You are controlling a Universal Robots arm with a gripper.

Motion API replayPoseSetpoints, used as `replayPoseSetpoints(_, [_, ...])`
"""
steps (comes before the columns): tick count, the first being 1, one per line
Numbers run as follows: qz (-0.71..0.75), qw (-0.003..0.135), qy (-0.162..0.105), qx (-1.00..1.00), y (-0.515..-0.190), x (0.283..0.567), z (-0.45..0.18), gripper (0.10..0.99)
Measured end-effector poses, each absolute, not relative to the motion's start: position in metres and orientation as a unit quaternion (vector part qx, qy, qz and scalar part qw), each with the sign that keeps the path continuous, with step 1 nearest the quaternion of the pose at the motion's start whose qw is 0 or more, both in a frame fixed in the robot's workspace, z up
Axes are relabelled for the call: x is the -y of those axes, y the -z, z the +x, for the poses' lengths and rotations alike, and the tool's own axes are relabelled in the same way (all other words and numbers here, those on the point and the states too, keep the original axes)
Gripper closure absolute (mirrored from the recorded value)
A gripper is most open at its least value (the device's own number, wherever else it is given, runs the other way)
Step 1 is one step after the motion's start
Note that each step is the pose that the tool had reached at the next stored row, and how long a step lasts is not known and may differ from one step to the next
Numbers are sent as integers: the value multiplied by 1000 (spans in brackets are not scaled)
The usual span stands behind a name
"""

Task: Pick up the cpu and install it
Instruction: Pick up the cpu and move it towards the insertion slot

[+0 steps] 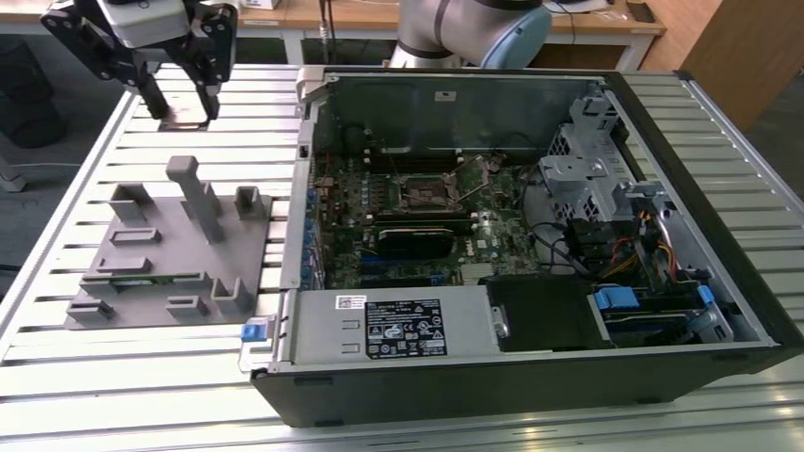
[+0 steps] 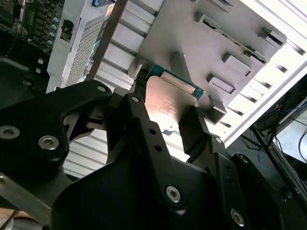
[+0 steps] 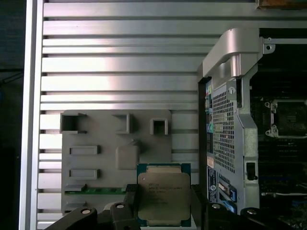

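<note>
- Pincer (image 1: 186,115): at the exterior view's far left, over the back part of the slatted metal desk (image 1: 75,235). It is pinching the cpu (image 1: 186,121).
- Grip: in both wrist views the black fingers (image 3: 131,203) press on two opposite edges of the cpu (image 3: 163,194), one on each side. The shiny metal top faces the camera in the first wrist view, with the green rim showing around it.
- Second wrist view: the pincer (image 2: 165,103) holds the cpu (image 2: 168,100) flat between the fingers (image 2: 192,129), and the gray holder plate (image 2: 206,43) lies beyond it.
- Cpu position: outside the computer case (image 1: 528,377) and well apart from it. From the exterior view I cannot tell whether it clears the desk surface.
- Holder plate (image 1: 164,259): it lies flat on the desk to the left of the case in the exterior view, with upright posts and shallow pockets. In the first wrist view a green memory stick (image 3: 96,190) lies in one slot of the plate (image 3: 115,134), just beside the held cpu.
- Computer case: it lies on its side with the panel off and the board exposed, filling the middle and the exterior view's right.
- Socket (image 1: 421,193): a square metal frame around a dark centre, near the middle of the board. The first wrist view shows the socket (image 3: 288,117) inside the case (image 3: 230,143).
- Arm (image 1: 472,33): its gray and blue joint stands behind the case.
</note>
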State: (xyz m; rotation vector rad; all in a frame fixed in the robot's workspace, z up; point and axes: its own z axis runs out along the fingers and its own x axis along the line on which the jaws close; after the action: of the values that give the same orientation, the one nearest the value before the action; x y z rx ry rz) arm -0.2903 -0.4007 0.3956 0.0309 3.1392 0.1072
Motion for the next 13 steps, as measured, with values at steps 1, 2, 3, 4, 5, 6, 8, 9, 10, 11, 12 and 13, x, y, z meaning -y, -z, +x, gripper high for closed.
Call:
replayPoseSetpoints(1, [10,0,-34,-999,-396,401,-290,561])
replayPoseSetpoints(2, [10,0,-34,-999,-396,401,-289,561])
replayPoseSetpoints(3, [10,0,-34,-999,-396,401,-288,561])
replayPoseSetpoints(4, [10,0,-34,-999,-396,401,-288,561])
replayPoseSetpoints(5, [10,0,-34,-999,-396,401,-287,561])
replayPoseSetpoints(6, [10,0,-34,-999,-395,401,-286,561])
replayPoseSetpoints(8, [10,0,-34,-999,-395,401,-285,561])
replayPoseSetpoints(9, [10,0,-34,-999,-395,401,-284,561])
replayPoseSetpoints(10, [10,0,-34,-999,-395,401,-284,561])
replayPoseSetpoints(11, [10,0,-34,-999,-395,401,-283,561])
replayPoseSetpoints(12, [10,0,-34,-999,-395,401,-283,561])
replayPoseSetpoints(13, [10,0,-34,-999,-395,401,-282,561])
